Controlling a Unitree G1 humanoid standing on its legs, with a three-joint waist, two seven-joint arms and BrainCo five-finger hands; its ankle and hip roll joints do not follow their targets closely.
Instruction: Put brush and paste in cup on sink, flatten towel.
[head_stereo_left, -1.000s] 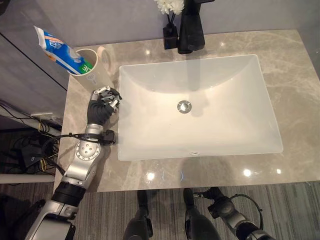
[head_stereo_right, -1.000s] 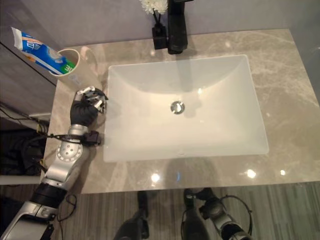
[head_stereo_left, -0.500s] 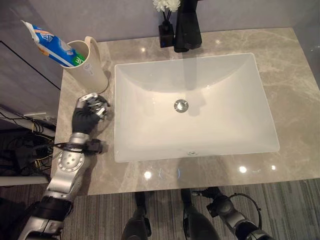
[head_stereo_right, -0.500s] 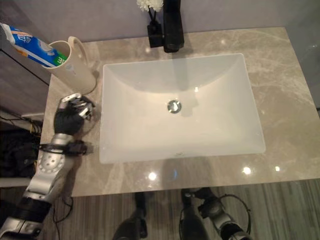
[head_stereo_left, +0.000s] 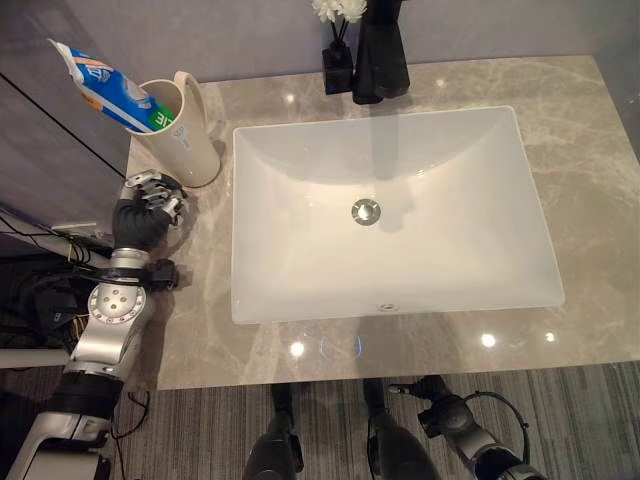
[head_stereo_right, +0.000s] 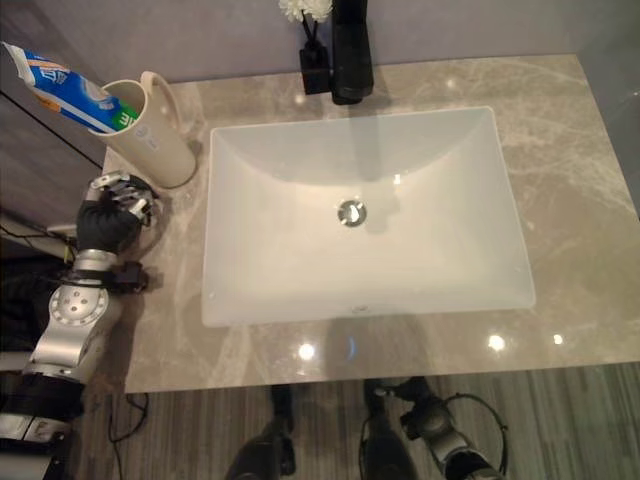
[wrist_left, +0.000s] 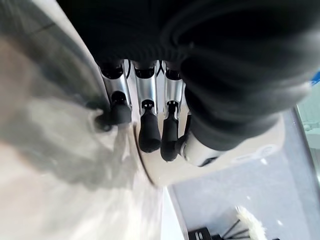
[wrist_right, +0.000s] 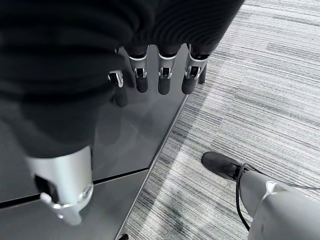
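Blue-white printed paste tube (head_stereo_left: 105, 88) in cream cup (head_stereo_left: 190, 140), writing illegible

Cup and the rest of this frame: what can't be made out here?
- Inside of the cup: the toothpaste tube and the cup's wall hide it in both eye views, so a brush cannot be confirmed.
- Faucet: its top is cut off by the eye views' upper edge.
- Left hand: fingers curled by the cup; contact unclear in its blurred wrist view.
- Right hand: hangs over the floor, fingers open, palm hidden by its cover.
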